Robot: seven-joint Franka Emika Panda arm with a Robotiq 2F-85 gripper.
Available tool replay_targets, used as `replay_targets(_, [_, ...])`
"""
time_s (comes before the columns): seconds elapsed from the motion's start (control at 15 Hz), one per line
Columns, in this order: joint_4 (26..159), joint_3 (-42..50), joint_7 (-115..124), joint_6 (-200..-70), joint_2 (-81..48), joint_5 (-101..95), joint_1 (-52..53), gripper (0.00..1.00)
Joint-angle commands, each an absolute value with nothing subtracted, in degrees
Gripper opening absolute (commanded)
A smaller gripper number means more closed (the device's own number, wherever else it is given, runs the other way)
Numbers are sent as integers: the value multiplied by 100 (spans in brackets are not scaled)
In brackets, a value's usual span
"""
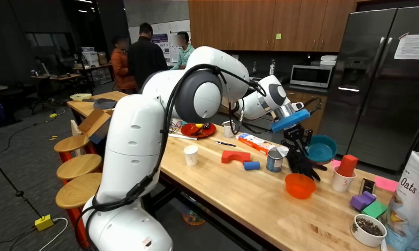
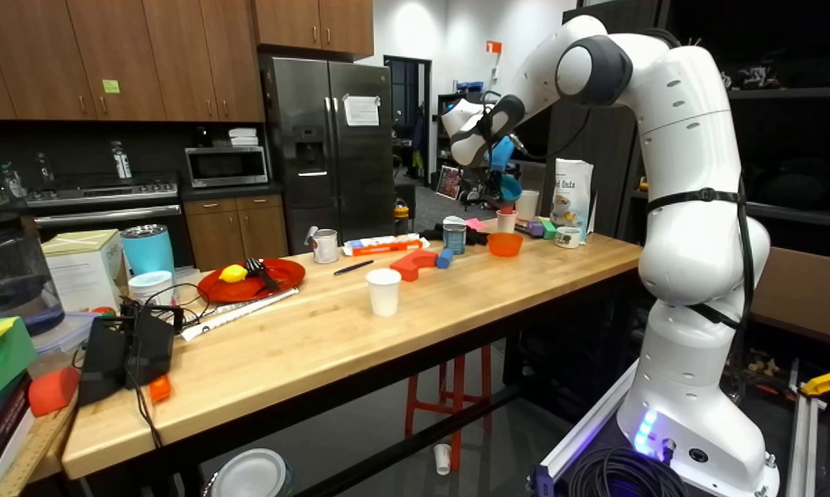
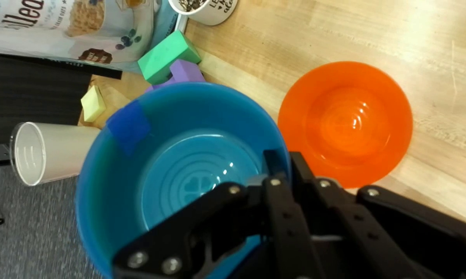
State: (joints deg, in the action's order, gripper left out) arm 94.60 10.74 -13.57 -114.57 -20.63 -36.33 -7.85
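Note:
My gripper [image 3: 282,161] is shut on the rim of a blue bowl [image 3: 190,166], one finger inside the wall and one outside. The blue bowl also shows in both exterior views [image 1: 321,147] [image 2: 510,188], held above the table's far end and tilted. Its inside looks empty. An orange bowl [image 3: 347,120] sits upright on the table just beside the gripper, also empty; it shows in both exterior views [image 1: 300,186] [image 2: 505,244]. A black glove [image 1: 299,164] lies behind it. A white paper cup [image 1: 342,180] with a red block [image 1: 347,165] stands beyond.
An oats bag [image 1: 410,202], a small white bowl of dark bits [image 1: 369,230], a green block [image 3: 169,57] and a purple block [image 3: 187,71] are at that end. A can [image 1: 274,160], blue cylinder [image 1: 252,165], red arch [image 1: 235,157] and paper cup [image 1: 191,155] stand along the table.

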Motion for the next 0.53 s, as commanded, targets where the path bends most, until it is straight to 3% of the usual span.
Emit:
replay_targets(0.0, [9474,975,-1401,-11508,-2070,-3617,-805,2])
replay_targets(0.47, [9711,694,-1533,-11363,-2072,-3462,-709,2])
